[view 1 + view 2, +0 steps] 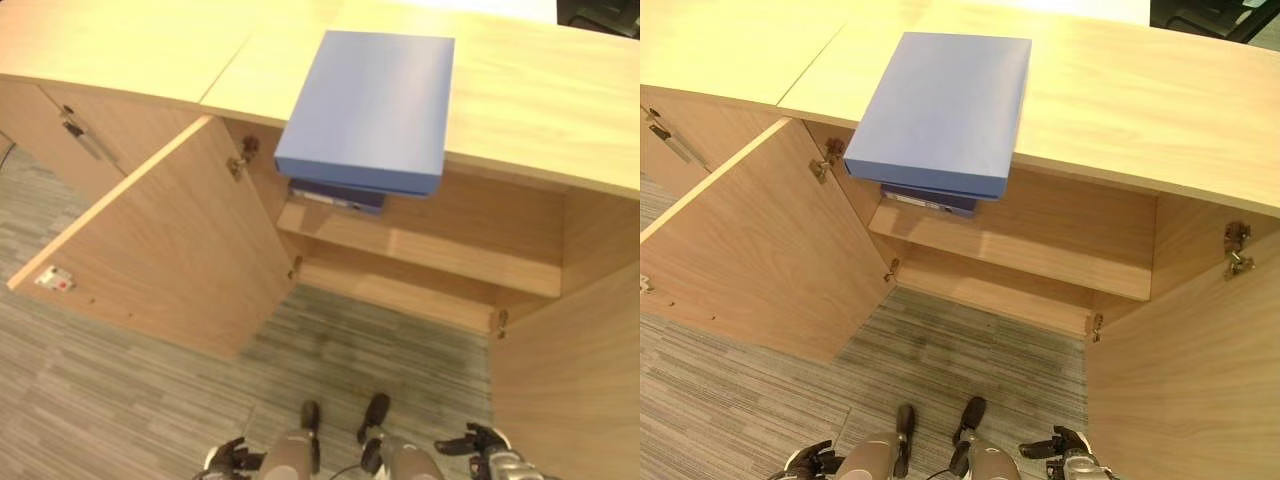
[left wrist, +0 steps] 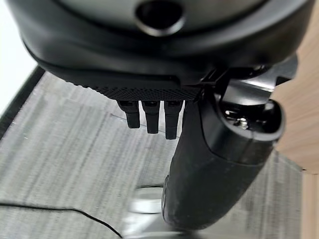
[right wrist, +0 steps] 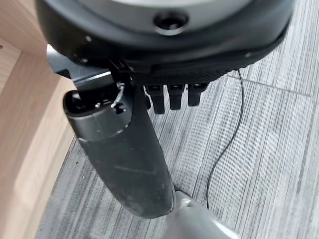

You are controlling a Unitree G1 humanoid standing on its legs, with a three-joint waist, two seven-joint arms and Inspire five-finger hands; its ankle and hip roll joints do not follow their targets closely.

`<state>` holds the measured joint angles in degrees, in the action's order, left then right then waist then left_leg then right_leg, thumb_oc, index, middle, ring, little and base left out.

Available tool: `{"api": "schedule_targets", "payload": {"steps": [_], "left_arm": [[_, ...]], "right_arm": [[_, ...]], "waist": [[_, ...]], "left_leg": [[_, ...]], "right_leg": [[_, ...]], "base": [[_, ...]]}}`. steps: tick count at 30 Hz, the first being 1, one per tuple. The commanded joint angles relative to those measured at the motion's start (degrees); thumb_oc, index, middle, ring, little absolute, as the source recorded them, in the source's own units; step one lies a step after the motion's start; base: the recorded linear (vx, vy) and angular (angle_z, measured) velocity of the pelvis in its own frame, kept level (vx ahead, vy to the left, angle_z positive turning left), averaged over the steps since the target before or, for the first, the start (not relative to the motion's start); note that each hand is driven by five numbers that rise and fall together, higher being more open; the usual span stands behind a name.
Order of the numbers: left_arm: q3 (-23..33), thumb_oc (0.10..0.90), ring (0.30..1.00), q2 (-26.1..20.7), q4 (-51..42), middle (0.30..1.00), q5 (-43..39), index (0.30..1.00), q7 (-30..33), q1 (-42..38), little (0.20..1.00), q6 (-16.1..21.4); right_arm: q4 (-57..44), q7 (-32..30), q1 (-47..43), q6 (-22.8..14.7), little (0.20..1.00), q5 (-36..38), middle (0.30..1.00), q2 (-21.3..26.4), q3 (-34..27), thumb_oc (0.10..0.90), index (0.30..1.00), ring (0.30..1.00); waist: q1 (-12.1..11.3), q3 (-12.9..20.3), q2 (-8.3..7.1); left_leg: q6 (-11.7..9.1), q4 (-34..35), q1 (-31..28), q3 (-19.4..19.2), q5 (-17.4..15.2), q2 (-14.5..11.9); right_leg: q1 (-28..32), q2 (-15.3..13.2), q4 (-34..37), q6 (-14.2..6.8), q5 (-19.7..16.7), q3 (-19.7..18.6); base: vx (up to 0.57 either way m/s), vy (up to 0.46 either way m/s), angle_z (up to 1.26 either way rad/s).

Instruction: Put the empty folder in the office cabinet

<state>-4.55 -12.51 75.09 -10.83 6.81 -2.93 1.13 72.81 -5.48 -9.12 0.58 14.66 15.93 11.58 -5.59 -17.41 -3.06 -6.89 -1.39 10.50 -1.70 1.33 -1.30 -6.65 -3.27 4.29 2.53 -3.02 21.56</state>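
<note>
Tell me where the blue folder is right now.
The blue folder lies flat on the cabinet top, overhanging its front edge above the open compartment, directly over a dark binder on the shelf.

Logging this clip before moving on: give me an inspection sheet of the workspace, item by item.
Surface: light wooden cabinet top, bare apart from the folder.
Job's things: flat blue box folder lies on the top, overhanging the front edge; cabinet doors open, wooden shelf inside.
Clutter: dark folder on the shelf under the blue one.
Hands: left hand and right hand low, open, holding nothing.
Cables: thin black cable on the carpet.
Surroundings: grey striped carpet.
</note>
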Motion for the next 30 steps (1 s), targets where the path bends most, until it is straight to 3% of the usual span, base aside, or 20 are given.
{"api": "schedule_targets", "payload": {"steps": [1,7,12,13,15,17,18,19,21,23,24,25,26,30], "left_arm": [[-1.2,0.8,0.9,0.1,1.1,0.9,2.2,0.9,0.0,3.1,0.9,-0.3],[-1.8,0.8,0.9,0.2,1.8,0.9,3.4,0.9,-2.0,4.3,0.9,-0.6],[0.1,0.8,0.9,1.1,-1.9,0.9,-6.7,0.9,-6.7,4.4,0.9,0.2],[1.2,0.8,0.9,0.9,-7.8,0.9,-13.9,0.9,-7.8,5.0,0.9,0.5],[1.7,0.8,0.9,0.7,-11.1,0.9,-17.2,0.9,-7.8,5.5,0.9,1.0],[3.0,0.8,0.9,0.3,-28.4,0.9,-28.4,0.9,-8.1,9.1,0.9,3.0],[3.0,0.8,0.9,0.3,-28.5,0.9,-28.4,0.9,-8.0,9.1,0.9,3.0],[4.2,0.8,0.9,0.0,-41.6,0.9,-33.1,0.9,-7.2,12.4,0.9,4.7],[6.4,0.8,0.9,-0.6,-54.5,0.9,-33.6,0.9,-4.4,15.1,0.9,6.5],[16.9,0.8,0.9,-2.6,-76.0,0.9,-22.5,0.9,2.5,20.1,0.9,9.4],[19.2,0.8,0.9,-2.3,-78.1,0.9,-19.9,0.9,4.7,19.8,0.9,10.2],[25.3,0.8,0.9,-3.1,-84.9,0.9,-10.6,0.9,11.3,17.9,0.9,12.0],[28.0,0.8,0.9,-3.6,-87.4,0.9,-4.2,0.9,16.0,15.1,0.9,12.7],[30.1,0.8,0.9,-8.4,-94.1,0.9,8.0,0.9,21.8,8.3,0.9,12.5]], "right_arm": [[1.7,-0.3,3.1,-0.2,0.9,-1.1,0.9,2.0,0.3,0.8,0.9,0.9],[1.7,0.8,4.2,0.5,0.9,-2.9,0.9,1.0,1.2,0.8,0.9,0.9],[1.7,2.0,4.2,0.7,0.9,-3.8,0.9,0.4,1.9,0.8,0.9,0.9],[1.2,2.4,3.9,1.2,0.9,-4.3,0.9,0.7,1.7,0.8,0.9,0.9],[0.9,2.5,4.0,1.2,0.9,-4.5,0.9,0.8,1.5,0.8,0.9,0.9],[0.8,2.8,4.4,1.6,0.9,-5.5,0.9,1.0,0.9,0.8,0.9,0.9],[0.8,2.8,4.4,1.6,0.9,-5.5,0.9,1.0,0.9,0.8,0.9,0.9],[1.0,2.9,4.8,1.7,0.9,-6.4,0.9,0.8,0.4,0.8,0.9,0.9],[1.3,2.6,5.7,1.8,0.9,-7.1,0.9,0.6,-0.3,0.8,0.9,0.9],[1.4,2.5,7.6,1.5,0.9,-7.0,0.9,0.4,-2.0,0.8,0.9,0.9],[1.5,2.5,7.9,1.4,0.9,-6.8,0.9,0.1,-2.0,0.8,0.9,0.9],[1.6,2.4,8.7,0.9,0.9,-5.9,0.9,-0.8,-2.0,0.8,0.9,0.9],[2.1,2.1,9.0,0.4,0.9,-5.3,0.9,-1.2,-1.4,0.8,0.9,0.9],[2.8,1.3,8.2,-0.1,0.9,-4.7,0.9,-2.2,-0.2,0.8,0.9,0.9]], "waist": [[-0.3,3.2,1.4],[1.0,6.8,2.14],[1.4,8.2,2.36],[1.4,8.6,2.47],[1.4,8.7,2.5],[1.2,8.9,2.65],[1.3,9.1,2.59],[1.0,9.4,2.56],[0.7,9.5,2.58],[-0.7,9.3,2.31],[-0.9,9.5,2.13],[-1.7,9.4,1.79],[-2.1,9.9,1.5],[-2.1,10.3,1.15]], "left_leg": [[3.1,0.6,-1.7,0.6,0.6,0.1],[3.9,5.8,-8.2,-1.7,1.1,1.4],[4.1,6.4,-10.4,-2.3,0.4,1.6],[4.1,6.4,-11.1,-2.5,0.0,1.6],[4.2,6.4,-11.4,-2.5,-0.1,1.6],[4.3,6.4,-12.6,-2.5,-0.7,1.6],[4.4,6.4,-12.4,-2.4,-0.5,1.6],[4.5,6.4,-12.8,-2.5,-0.7,1.6],[4.5,6.4,-13.1,-2.5,-0.9,1.7],[4.4,6.4,-13.9,-1.6,-1.4,1.5],[4.4,6.4,-13.9,-1.5,-1.4,1.4],[4.1,6.4,-14.4,-1.2,-1.7,1.1],[3.9,6.4,-14.5,-1.0,-1.7,1.0],[3.4,6.4,-14.9,-0.9,-1.9,0.7]], "right_leg": [[2.1,-2.8,-3.3,-7.7,-1.1,-1.5],[4.1,-1.9,-0.4,-8.0,-2.0,-4.2],[6.3,-1.9,0.4,-8.2,-1.5,-4.7],[7.1,-2.0,0.7,-8.4,-1.5,-4.7],[7.4,-2.0,0.7,-8.5,-1.5,-4.7],[8.4,-2.0,0.7,-8.8,-1.3,-4.8],[8.2,-2.1,0.7,-8.8,-1.4,-4.8],[8.6,-2.1,0.7,-8.9,-1.2,-5.0],[9.1,-2.0,0.7,-9.0,-0.9,-4.8],[10.2,-1.9,0.7,-8.9,-0.2,-4.2],[10.2,-1.9,0.7,-8.9,-0.1,-4.1],[10.9,-1.8,0.7,-8.8,0.5,-3.7],[11.1,-1.8,0.7,-8.8,0.8,-3.3],[11.8,-1.8,0.7,-8.8,1.4,-2.7]], "base": [[0.06,0.088,-0.73],[0.09,0.113,-0.45],[0.07,0.044,0.01],[0.06,0.026,-0.03],[0.06,0.028,0.04],[0.06,0.024,0.01],[0.05,0.009,-0.02],[0.04,0.01,0.01],[0.05,0.004,-0.01],[0.04,-0.03,-0.08],[0.04,-0.064,0.06],[0.06,-0.076,0.11],[0.09,-0.087,0.22],[0.03,-0.04,0.15]]}}
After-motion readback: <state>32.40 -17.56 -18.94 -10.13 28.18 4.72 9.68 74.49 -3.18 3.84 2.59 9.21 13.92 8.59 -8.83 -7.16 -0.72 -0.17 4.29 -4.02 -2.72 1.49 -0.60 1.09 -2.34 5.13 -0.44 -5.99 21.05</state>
